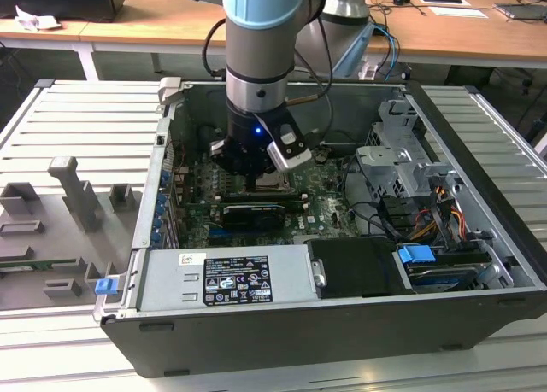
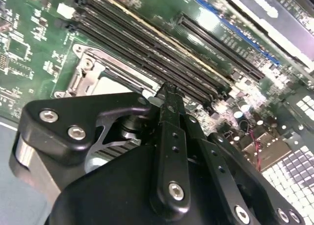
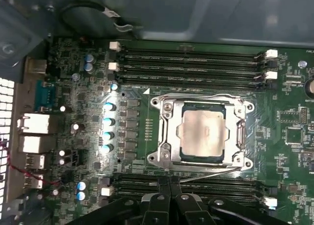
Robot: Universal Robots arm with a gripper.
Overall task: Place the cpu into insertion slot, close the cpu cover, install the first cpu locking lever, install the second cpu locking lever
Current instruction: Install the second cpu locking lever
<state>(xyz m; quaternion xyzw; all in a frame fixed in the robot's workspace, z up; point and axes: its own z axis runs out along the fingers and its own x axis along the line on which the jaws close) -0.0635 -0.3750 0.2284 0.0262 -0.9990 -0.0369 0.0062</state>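
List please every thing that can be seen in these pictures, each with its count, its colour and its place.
computer case: one, dark grey, open on the slatted table.
cpu: one, silver-grey, lying in the insertion slot.
cpu cover: one, silver, closed around the cpu.
memory slots: several, black, along both sides of the socket.
power supply: one, grey, at the case's near wall.
drive cage: one, silver, toward the exterior view's right.
grey fixtures: several, on the table at the exterior view's left.
gripper: one, black, fingers together, beside the socket's edge.
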